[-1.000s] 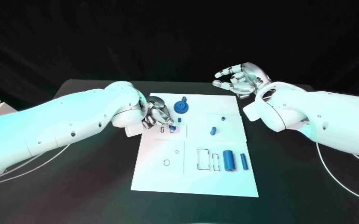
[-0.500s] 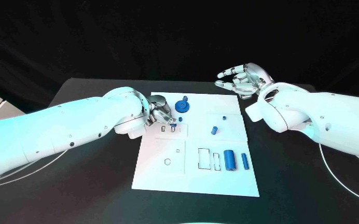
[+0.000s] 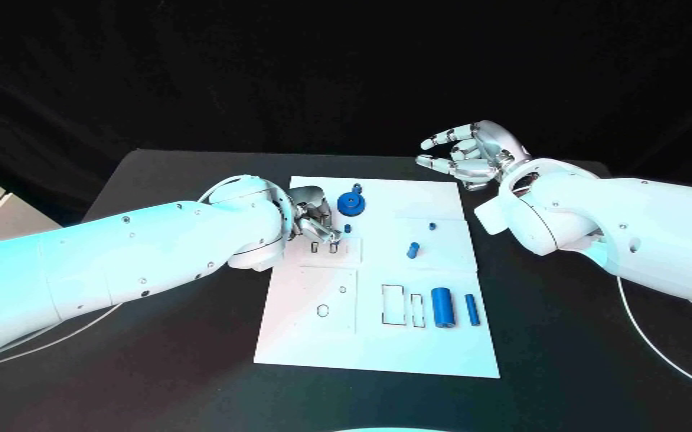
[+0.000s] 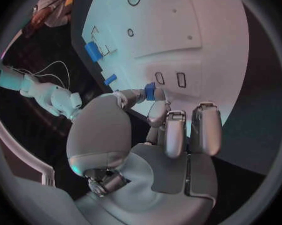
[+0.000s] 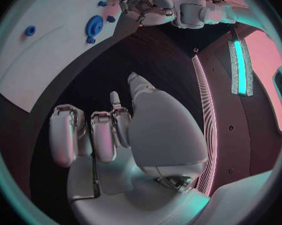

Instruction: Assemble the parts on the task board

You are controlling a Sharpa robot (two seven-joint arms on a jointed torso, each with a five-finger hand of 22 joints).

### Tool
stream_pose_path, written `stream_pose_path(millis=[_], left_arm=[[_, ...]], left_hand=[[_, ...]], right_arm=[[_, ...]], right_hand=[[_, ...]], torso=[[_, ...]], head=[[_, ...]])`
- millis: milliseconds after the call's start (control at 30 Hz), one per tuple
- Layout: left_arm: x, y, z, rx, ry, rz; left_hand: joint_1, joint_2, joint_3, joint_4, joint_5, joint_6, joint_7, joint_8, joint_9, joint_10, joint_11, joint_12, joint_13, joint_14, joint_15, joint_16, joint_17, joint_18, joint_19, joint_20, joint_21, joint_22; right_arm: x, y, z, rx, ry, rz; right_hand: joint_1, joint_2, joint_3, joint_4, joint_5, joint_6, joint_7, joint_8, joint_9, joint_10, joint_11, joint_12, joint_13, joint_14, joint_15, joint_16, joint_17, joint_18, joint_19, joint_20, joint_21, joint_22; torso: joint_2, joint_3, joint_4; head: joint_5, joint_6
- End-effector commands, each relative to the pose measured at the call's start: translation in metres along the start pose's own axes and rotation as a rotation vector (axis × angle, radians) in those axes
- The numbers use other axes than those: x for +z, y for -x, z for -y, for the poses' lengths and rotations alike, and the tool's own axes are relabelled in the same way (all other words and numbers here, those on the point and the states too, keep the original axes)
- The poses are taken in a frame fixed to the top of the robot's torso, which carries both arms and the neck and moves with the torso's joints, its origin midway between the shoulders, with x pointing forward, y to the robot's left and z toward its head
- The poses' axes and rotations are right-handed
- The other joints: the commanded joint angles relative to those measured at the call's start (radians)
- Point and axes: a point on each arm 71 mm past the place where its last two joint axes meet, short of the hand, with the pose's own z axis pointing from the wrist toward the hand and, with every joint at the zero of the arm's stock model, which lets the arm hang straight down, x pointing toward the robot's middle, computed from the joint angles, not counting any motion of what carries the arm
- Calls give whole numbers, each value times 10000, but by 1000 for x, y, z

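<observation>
A small blue part point(image 4: 150, 91) is pinched by the left hand point(image 3: 310, 222) above the task board point(image 3: 378, 342); beyond the board's far right corner, the right hand point(image 3: 469, 152) is held released.

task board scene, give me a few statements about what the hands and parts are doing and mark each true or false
1. The left hand pinches a small blue part over the task board. True.
2. The right hand holds the blue gear. False: it holds nothing and hovers beyond the board's far right corner; the gear sits on the board.
3. Two blue cylinders lie side by side on the near right part of the board. True.
4. The left hand rests on the black table, off the board. False: it is at the board's far left part.
</observation>
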Motion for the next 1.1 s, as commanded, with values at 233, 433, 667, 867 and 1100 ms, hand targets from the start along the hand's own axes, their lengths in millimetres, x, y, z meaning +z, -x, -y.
stream_pose_path(millis=[233, 433, 667, 867, 1100], left_arm=[[2, -3, -3, 79, 317, -325], [3, -5, -5, 36, 409, -501], [3, -7, -5, 49, 423, -688], [3, -9, -4, 118, 383, -798], [3, -10, -4, 165, 365, -872]], left_hand=[[53, -3, 1931, -1990, 48, 257, -186, -63, -11, 75, 29, 42, 11, 934, -65, 42, 2351, -60, 76, 24, 57, 325], [53, -3, 1931, -1990, 48, 257, -186, -63, -11, 75, 29, 42, 11, 934, -65, 42, 2351, -60, 76, 24, 57, 325], [49, -2, 1935, -1988, 64, 267, -188, -66, -10, 81, 27, 42, 12, 934, -67, 40, 2348, -61, 79, 22, 59, 329], [49, -2, 1935, -1988, 64, 267, -188, -66, -10, 81, 27, 42, 12, 934, -67, 40, 2348, -61, 79, 22, 59, 329], [45, -2, 1938, -1987, 75, 275, -190, -71, -9, 83, 26, 37, 6, 937, -69, 46, 2359, -64, 89, 20, 64, 342]], right_arm=[[0, -1, -2, -89, 264, -166], [0, -1, -2, -92, 271, -178], [0, -1, -1, -101, 263, -180], [0, -2, -1, -110, 253, -178], [1, -2, -1, -119, 245, -179]], right_hand=[[-9, 80, -31, 8, 78, -65, -5, 38, 12, -84, 13, -56, 1315, 621, -33, -46, 914, 102, 122, -24, -61, 1223], [-9, 80, -31, 8, 78, -65, -5, 38, 12, -84, 13, -56, 1315, 621, -33, -46, 914, 102, 122, -24, -61, 1223], [-25, 72, -40, 12, 91, -70, -5, 45, 14, -83, 12, -56, 1313, 625, -34, -42, 933, 94, 138, -25, -33, 1244], [-25, 72, -40, 12, 91, -70, -5, 45, 14, -83, 12, -56, 1313, 625, -34, -42, 933, 94, 138, -25, -33, 1244], [-25, 72, -40, 12, 91, -70, -5, 45, 14, -83, 12, -56, 1313, 625, -34, -42, 933, 94, 138, -25, -33, 1244]], torso=[[6, -7, 3], [10, -7, -2], [12, -7, 0], [2, -16, 8], [6, -11, 2]], head=[[37, -16], [30, -31], [20, -64], [3, -50], [1, -62]])
